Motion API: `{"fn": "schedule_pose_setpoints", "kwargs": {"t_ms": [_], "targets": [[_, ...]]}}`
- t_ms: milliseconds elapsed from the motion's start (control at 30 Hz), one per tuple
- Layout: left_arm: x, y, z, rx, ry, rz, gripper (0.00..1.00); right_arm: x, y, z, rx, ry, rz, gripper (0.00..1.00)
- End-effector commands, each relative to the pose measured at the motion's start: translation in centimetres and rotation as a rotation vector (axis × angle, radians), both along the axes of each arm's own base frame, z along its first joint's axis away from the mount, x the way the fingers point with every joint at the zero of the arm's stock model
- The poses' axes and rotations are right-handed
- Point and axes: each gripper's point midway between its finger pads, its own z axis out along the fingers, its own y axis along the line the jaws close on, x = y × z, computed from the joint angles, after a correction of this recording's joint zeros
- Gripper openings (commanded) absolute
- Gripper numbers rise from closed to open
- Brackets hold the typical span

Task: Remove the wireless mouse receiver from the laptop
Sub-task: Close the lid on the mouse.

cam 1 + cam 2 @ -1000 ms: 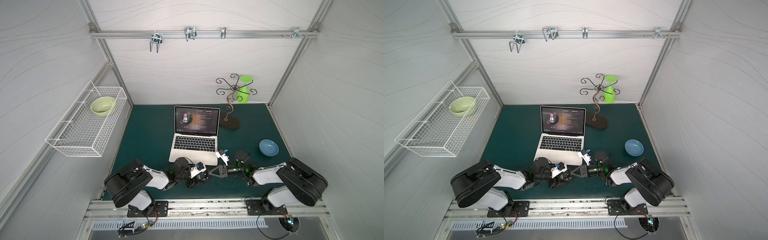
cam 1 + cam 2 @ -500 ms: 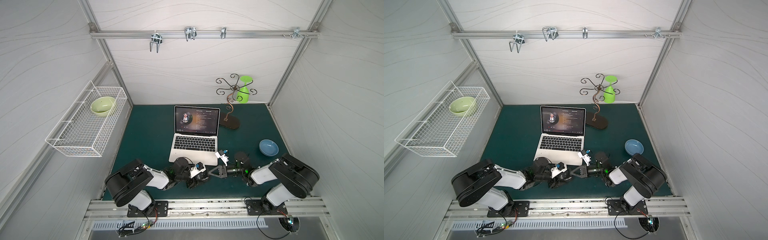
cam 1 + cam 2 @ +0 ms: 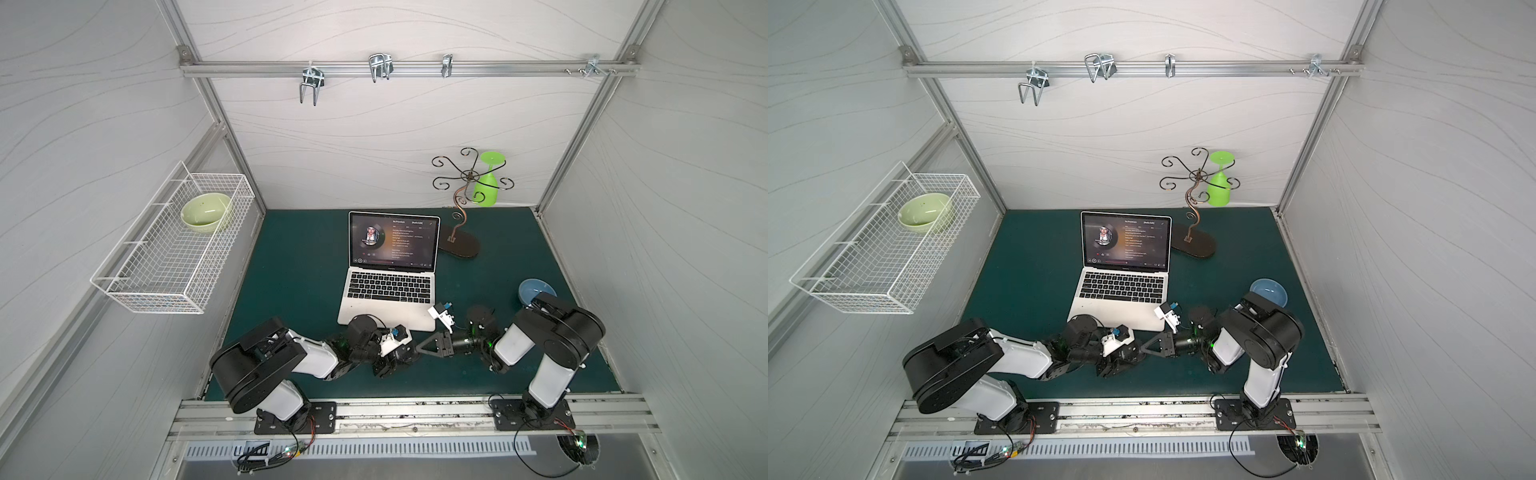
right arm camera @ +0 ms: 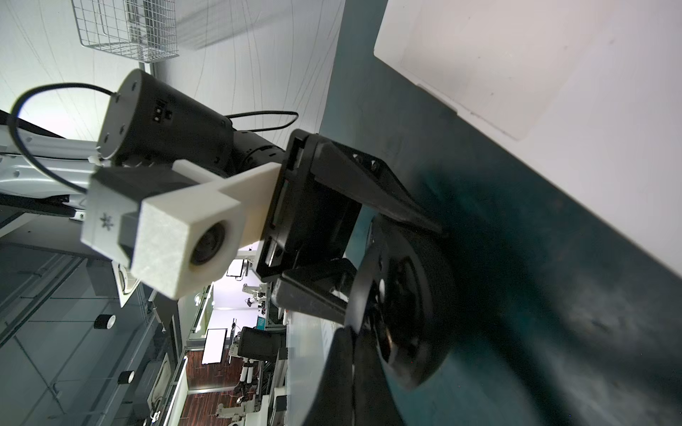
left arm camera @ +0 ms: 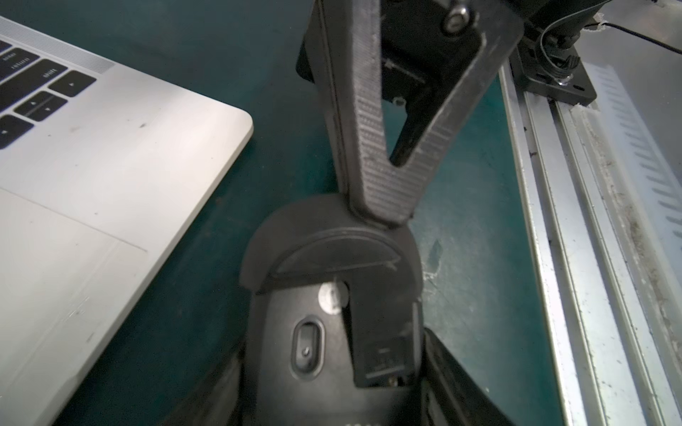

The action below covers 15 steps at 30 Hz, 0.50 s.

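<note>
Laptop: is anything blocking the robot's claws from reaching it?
Nothing visible lies between them and the laptop, only bare green mat. But the left claw grips an upturned black mouse, and the shut right claw touches it.

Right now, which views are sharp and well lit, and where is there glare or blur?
In both top views the light is even and the screen of the laptop shows no glare; in the left wrist view the black mouse, close to the lens, looks soft; in the right wrist view the laptop is washed out to white, and the mouse is dark and blurred.
</note>
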Motion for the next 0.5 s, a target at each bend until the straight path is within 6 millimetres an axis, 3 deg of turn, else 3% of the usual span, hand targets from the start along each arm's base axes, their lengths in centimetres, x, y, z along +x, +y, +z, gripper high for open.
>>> {"fn": "schedule_pose_setpoints", "kwargs": {"t_ms": [0,233,467], "targets": [[1.35,-1.13,2.03,-0.066,-0.048,0.012,0.0,-0.87,-1.36,-2.95,-0.126,0.091,-0.02,0.0],[1.31,-1.17,2.08,-0.068,-0.047,0.008,0.0,-1.21,-2.01,-3.29,-0.183,0.073,-0.012,0.0],[1.27,-1.17,2.07,-0.069,-0.046,0.006,0.0,-1.2,-2.16,-3.15,-0.207,0.06,-0.013,0.14]]}}
